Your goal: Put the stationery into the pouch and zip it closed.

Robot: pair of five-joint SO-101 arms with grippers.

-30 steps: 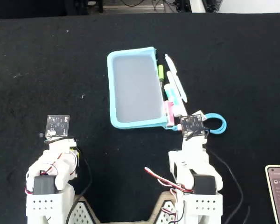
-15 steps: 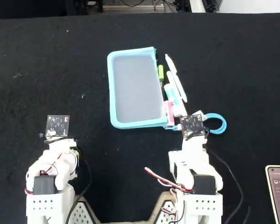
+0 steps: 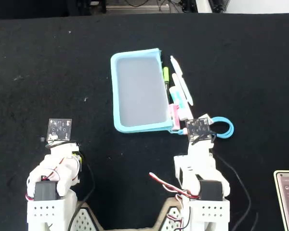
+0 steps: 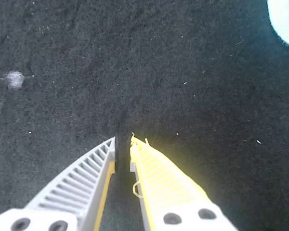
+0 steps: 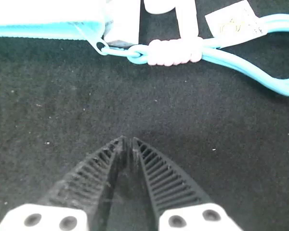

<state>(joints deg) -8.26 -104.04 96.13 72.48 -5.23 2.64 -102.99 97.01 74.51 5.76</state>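
A light blue pouch [image 3: 138, 92] lies flat in the middle of the black table, its open zip edge toward the right. Along that edge sit a green pen [image 3: 166, 76], a white pen [image 3: 181, 83] and a pink eraser [image 3: 174, 115]. A blue cord loop [image 3: 222, 128] with a pink knot [image 5: 176, 51] trails from the pouch's corner [image 5: 48, 21]. My right gripper [image 5: 127, 142] is shut and empty, just short of the cord. My left gripper [image 4: 123, 141] is slightly open over bare cloth at the near left, the pouch's edge [image 4: 284, 19] far off.
A phone [image 3: 288, 197] lies at the table's near right edge. Both arm bases [image 3: 53, 192] stand at the front edge. A small white fleck [image 4: 14, 78] lies on the cloth near the left gripper.
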